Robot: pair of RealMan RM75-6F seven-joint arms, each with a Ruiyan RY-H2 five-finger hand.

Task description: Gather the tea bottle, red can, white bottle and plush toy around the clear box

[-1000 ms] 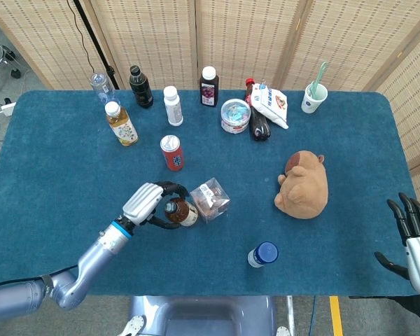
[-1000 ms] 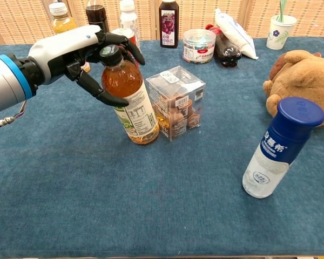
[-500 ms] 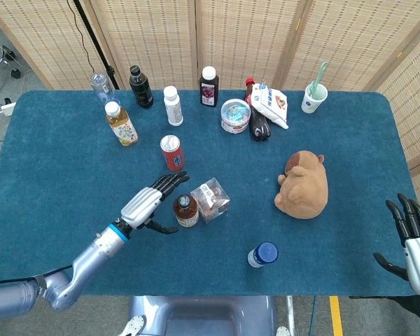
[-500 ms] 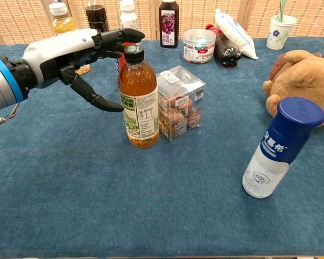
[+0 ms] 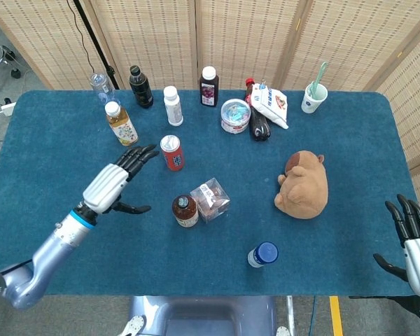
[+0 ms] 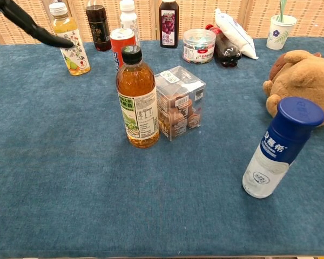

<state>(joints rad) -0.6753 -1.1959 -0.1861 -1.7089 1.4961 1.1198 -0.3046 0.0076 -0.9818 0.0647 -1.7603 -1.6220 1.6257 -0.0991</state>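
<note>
The tea bottle point(image 5: 185, 211) point(image 6: 137, 100) stands upright, touching the left side of the clear box point(image 5: 211, 199) point(image 6: 179, 102). Behind them is the red can point(image 5: 171, 152) point(image 6: 122, 46). A white bottle with a blue cap point(image 5: 262, 255) point(image 6: 282, 147) stands nearer the front, right of the box. To the right lies the brown plush toy point(image 5: 304, 185) point(image 6: 302, 73). My left hand point(image 5: 115, 180) hovers left of the can, fingers spread and empty; in the chest view only its fingers point(image 6: 27, 24) show, at the top left. My right hand point(image 5: 414, 234) is open at the table's front right corner.
Along the back stand a yellow drink bottle point(image 5: 120, 124), a dark bottle point(image 5: 141, 87), a slim white bottle point(image 5: 172, 105), a juice bottle point(image 5: 208, 86), a round tin point(image 5: 235, 115), a cola bottle under a snack bag point(image 5: 269, 103) and a paper cup point(image 5: 313, 96).
My left hand has let go of the tea bottle and drawn back to the left and away. The bottle, tilted a second ago, now stands upright by the box.
</note>
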